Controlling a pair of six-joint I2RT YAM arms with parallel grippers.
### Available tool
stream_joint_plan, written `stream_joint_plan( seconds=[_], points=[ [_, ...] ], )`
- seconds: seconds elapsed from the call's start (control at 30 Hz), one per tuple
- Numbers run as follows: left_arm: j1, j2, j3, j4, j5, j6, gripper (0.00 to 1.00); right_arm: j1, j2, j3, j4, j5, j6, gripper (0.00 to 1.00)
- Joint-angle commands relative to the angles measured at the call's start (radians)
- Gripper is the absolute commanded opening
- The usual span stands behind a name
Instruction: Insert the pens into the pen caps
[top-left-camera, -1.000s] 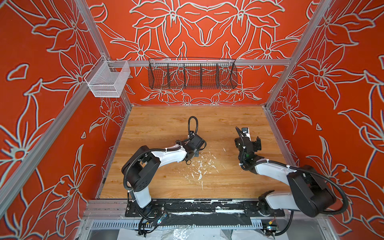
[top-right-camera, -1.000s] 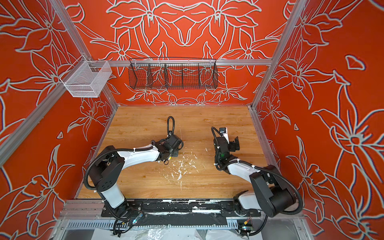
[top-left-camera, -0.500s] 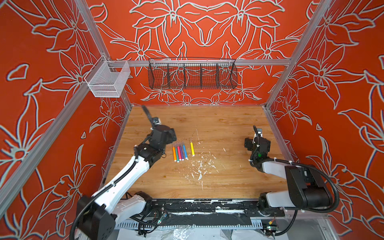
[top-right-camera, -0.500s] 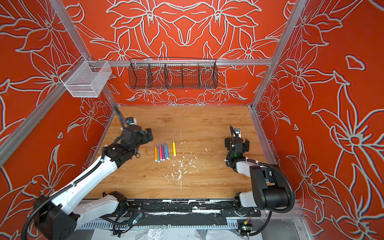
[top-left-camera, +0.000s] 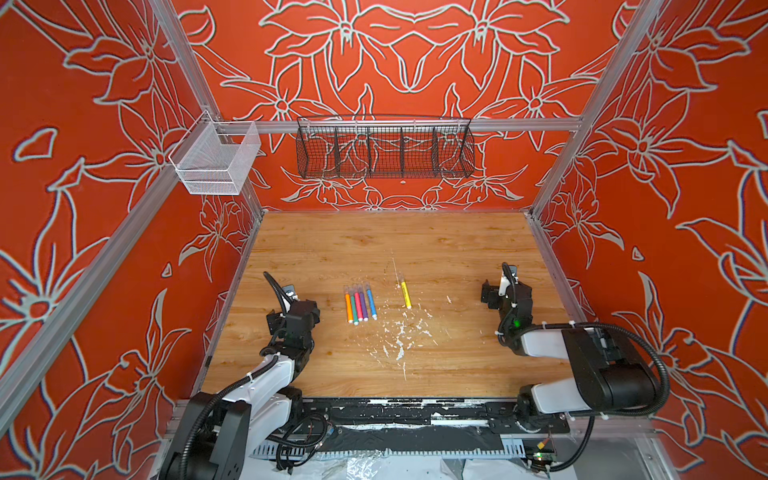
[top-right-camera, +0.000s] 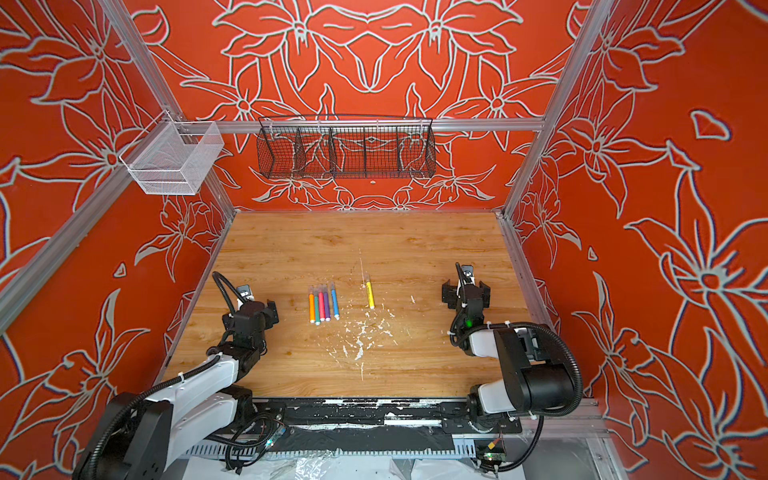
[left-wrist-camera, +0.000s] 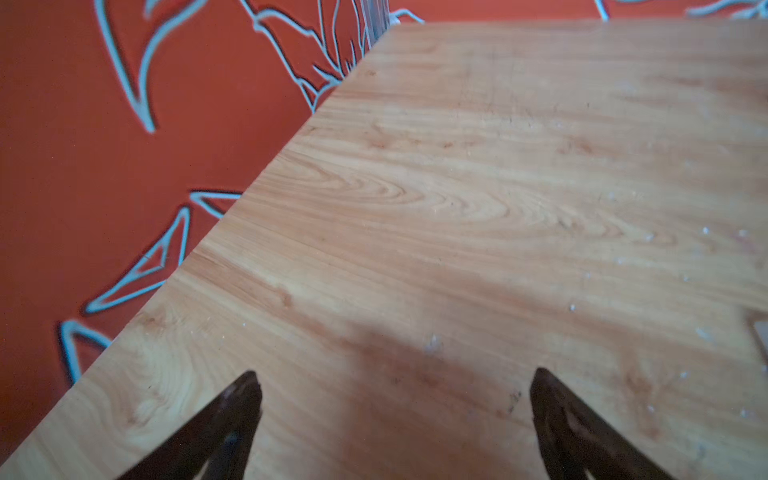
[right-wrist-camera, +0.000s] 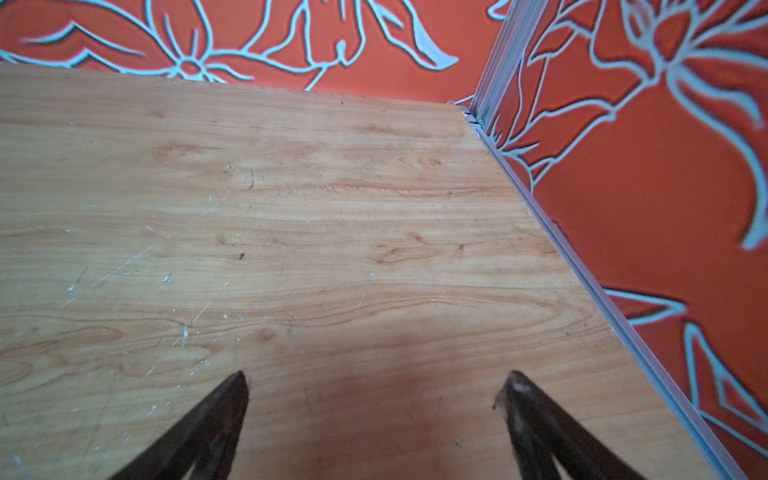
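Note:
Five pens lie side by side near the table's middle in both top views: orange (top-left-camera: 348, 307), green (top-left-camera: 353, 310), pink-red (top-left-camera: 358, 306), purple (top-left-camera: 363, 305) and blue (top-left-camera: 371, 304). A yellow pen (top-left-camera: 405, 294) lies alone to their right. Faint clear pen caps (top-left-camera: 357, 287) seem to sit on the pens' far ends. My left gripper (top-left-camera: 293, 316) hangs left of the row, open and empty over bare wood (left-wrist-camera: 395, 380). My right gripper (top-left-camera: 507, 293) hovers near the right wall, also open and empty (right-wrist-camera: 376, 380). Neither wrist view shows a pen.
White paint flecks (top-left-camera: 399, 332) are scattered in front of the pens. A black wire basket (top-left-camera: 384, 151) hangs on the back wall and a white mesh basket (top-left-camera: 216, 160) at the back left. Red patterned walls close in the wooden table (top-left-camera: 374, 245) on three sides.
The left arm has drawn back from the table's middle to its left side. The row of pens, covered by the left arm a second ago, now lies in plain view. The left gripper has opened.

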Motion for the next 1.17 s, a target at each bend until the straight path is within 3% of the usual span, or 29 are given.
stream_joint_plan(
  seconds=[0.0, 0.13, 0.27, 0.37, 1.13],
  points=[
    [0.066, 0.022, -0.023, 0.255, 0.136, -0.035, 0.97, -0.001, 0.005, 0.007, 0.04, -0.018, -0.003, 0.97],
    [0.11, 0.189, 0.012, 0.372, 0.235, -0.021, 0.97, 0.0, 0.005, 0.008, 0.039, -0.018, -0.003, 0.97],
    [0.131, 0.299, 0.177, 0.145, 0.396, 0.017, 0.97, 0.0, 0.004, 0.008, 0.036, -0.017, -0.002, 0.97],
    [0.118, 0.338, 0.132, 0.289, 0.395, 0.045, 0.97, -0.001, 0.004, 0.008, 0.036, -0.017, -0.002, 0.97],
    [0.112, 0.342, 0.155, 0.253, 0.382, 0.048, 0.97, 0.0, 0.004, 0.008, 0.036, -0.019, -0.003, 0.97]
  ],
)
